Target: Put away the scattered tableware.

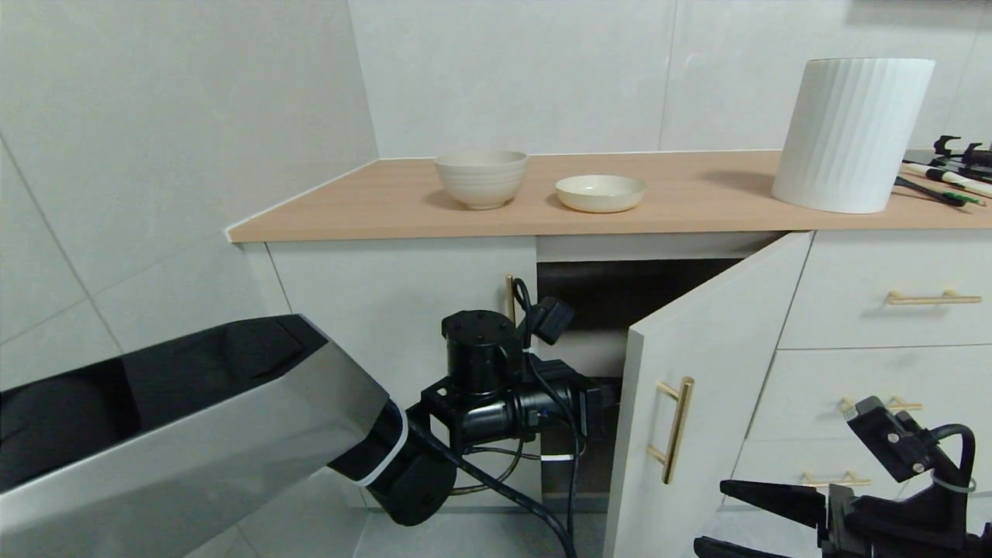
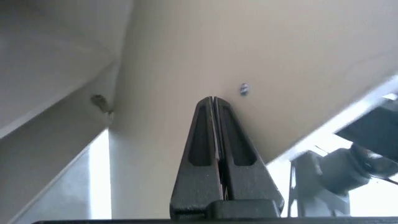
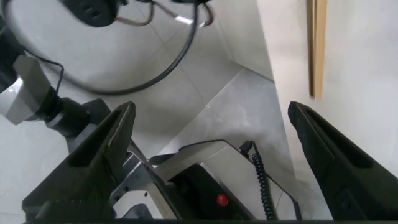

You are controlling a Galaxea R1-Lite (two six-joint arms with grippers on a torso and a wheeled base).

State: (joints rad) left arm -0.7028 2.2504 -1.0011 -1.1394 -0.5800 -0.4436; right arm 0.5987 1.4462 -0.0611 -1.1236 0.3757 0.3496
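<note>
Closest to the head camera, the left arm point(image 1: 194, 434) slants across the lower left, its silver and black forearm ending in a wrist that points into the open cabinet point(image 1: 620, 294) under the countertop point(image 1: 697, 194). The left gripper point(image 2: 212, 102) is clenched: its two dark fingers are nearly closed, tips just short of a pale panel with one small screw in it. At the lower right the right gripper point(image 3: 208, 118) sits low in front of the drawers point(image 1: 891, 333), fingers spread wide and holding nothing, with the floor beneath it and the edge of the cabinet door point(image 1: 705, 372) beside it.

The tableware is all on the countertop, well apart from both grippers. A cream bowl point(image 1: 481, 178), deep, with faint horizontal ribbing and a narrow foot, stands upright toward the left end. Near it, not touching, is a shallow dish point(image 1: 601, 192) of the same cream tone, low and wide. Farther right stands a tall ribbed white canister point(image 1: 852, 132), and past it several dark and pale utensils point(image 1: 945, 178) lie at the edge; their number cannot be told.

Counted: one bowl, one shallow dish, one canister. One cabinet door swung open, one to its left closed, each with a brass pull. Three drawer pulls show on the right
</note>
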